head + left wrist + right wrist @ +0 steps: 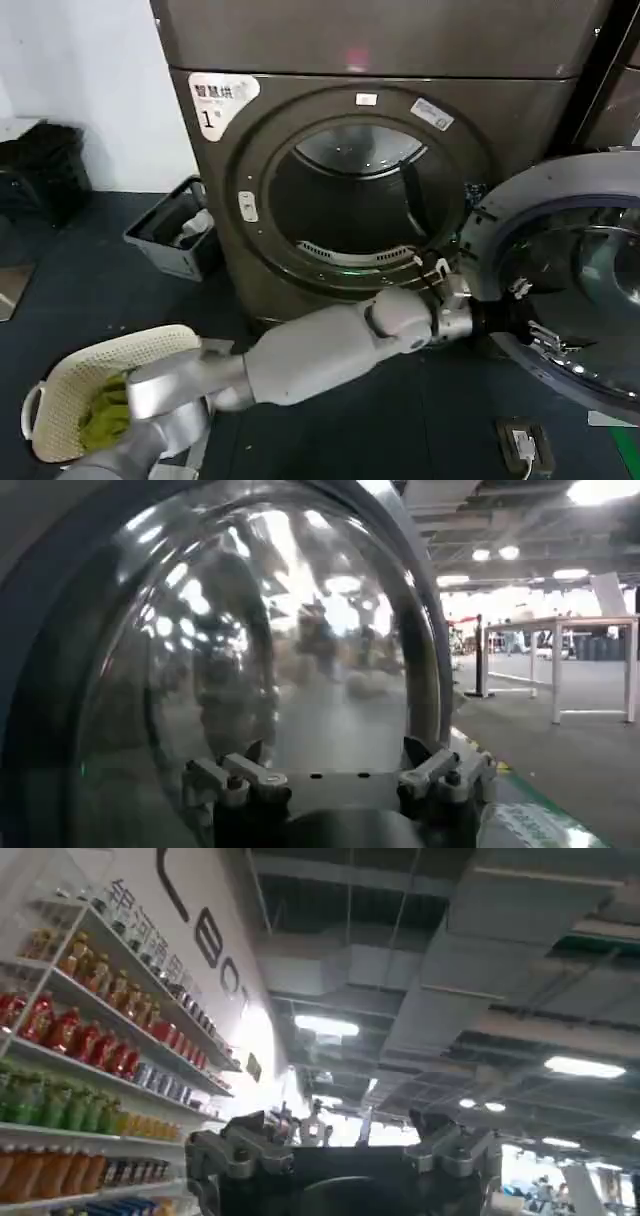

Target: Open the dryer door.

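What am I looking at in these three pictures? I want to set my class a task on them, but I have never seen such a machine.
A two-armed robot faces a bronze-grey dryer. The head view looks down from its head. Its left arm reaches across, the left gripper open against the dryer door, which is swung open to the side. The left wrist view shows that door's glass up close. The right wrist view points at shop shelves and ceiling, the right gripper open. A laundry basket sits on the floor.

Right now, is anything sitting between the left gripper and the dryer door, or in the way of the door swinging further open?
Nothing visible does. The left gripper is right at the inner face of the dryer door, which already stands swung out to the right of the drum opening. The floor around its lower rim looks bare apart from a small flat device lying nearer the robot.
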`<action>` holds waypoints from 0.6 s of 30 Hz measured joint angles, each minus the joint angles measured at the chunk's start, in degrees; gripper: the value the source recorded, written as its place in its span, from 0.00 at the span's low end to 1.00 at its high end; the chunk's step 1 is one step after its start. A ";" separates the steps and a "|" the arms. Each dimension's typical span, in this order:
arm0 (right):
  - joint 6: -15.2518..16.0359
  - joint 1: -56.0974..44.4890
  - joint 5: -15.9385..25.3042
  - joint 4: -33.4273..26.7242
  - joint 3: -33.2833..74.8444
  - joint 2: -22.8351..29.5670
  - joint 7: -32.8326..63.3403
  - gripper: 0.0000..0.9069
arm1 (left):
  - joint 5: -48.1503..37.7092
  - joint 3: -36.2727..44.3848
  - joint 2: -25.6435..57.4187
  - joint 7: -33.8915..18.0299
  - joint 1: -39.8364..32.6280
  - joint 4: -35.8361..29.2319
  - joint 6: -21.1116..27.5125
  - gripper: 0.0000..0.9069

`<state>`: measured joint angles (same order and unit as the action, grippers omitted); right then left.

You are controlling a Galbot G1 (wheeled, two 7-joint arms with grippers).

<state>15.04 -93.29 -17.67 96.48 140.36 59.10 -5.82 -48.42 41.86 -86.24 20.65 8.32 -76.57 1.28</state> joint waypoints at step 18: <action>-0.04 -0.35 -0.04 0.50 0.34 -0.03 0.00 1.00 | -0.47 0.03 0.83 -0.05 -0.51 -0.51 -0.88 1.00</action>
<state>15.01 -93.64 -17.71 96.97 140.69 59.07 -5.81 -48.89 41.89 -85.41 20.60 7.81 -77.08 0.40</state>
